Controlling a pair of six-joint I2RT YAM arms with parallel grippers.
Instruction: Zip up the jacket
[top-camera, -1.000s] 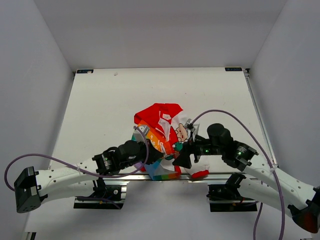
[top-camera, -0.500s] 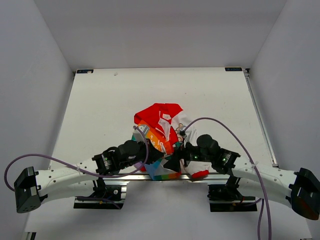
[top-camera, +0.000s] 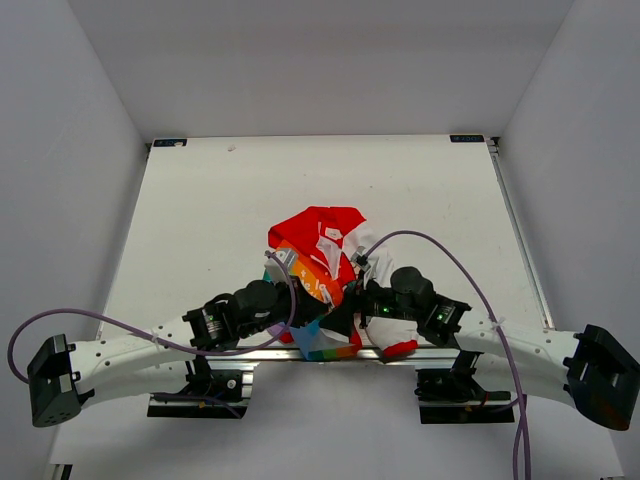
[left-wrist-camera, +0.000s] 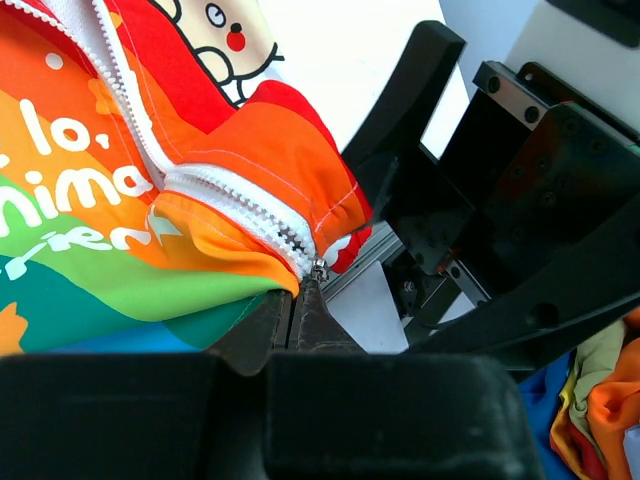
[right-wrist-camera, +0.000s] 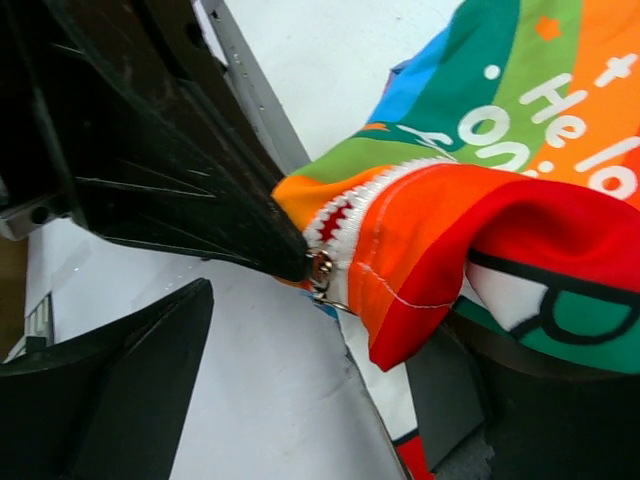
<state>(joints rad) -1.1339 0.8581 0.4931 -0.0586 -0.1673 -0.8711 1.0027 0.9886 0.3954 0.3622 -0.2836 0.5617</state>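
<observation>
White fabric jacket (top-camera: 322, 248): child-sized, with red lining, a rainbow-striped hem, a cartoon print and white lettering; it lies bunched in a heap on the white desk (top-camera: 220, 200), near the middle of the near edge, striped hem towards the arms and red lining towards the far side

Zipper: two white toothed tapes (left-wrist-camera: 230, 195) run side by side down the front to a small metal slider (left-wrist-camera: 318, 270) at the bottom of the hem; whether the teeth above it are meshed cannot be told

Left fingers (left-wrist-camera: 322, 325): closed tip to tip, coming in from the left and pinching the hem end of the jacket (left-wrist-camera: 150, 180) right under the slider, which touches their tips; the striped cloth spreads away from the tips to the far side

Right fingers (right-wrist-camera: 130, 360): spread wide apart and gripping nothing, coming in from the right; one is bare above the desk, the other lies under an orange-red fold of the jacket (right-wrist-camera: 480, 200) that drapes over it

Between the right fingers: the slider (right-wrist-camera: 322, 270) and the hem corner, with the tip of the left fingers (right-wrist-camera: 250, 220) against the slider
</observation>
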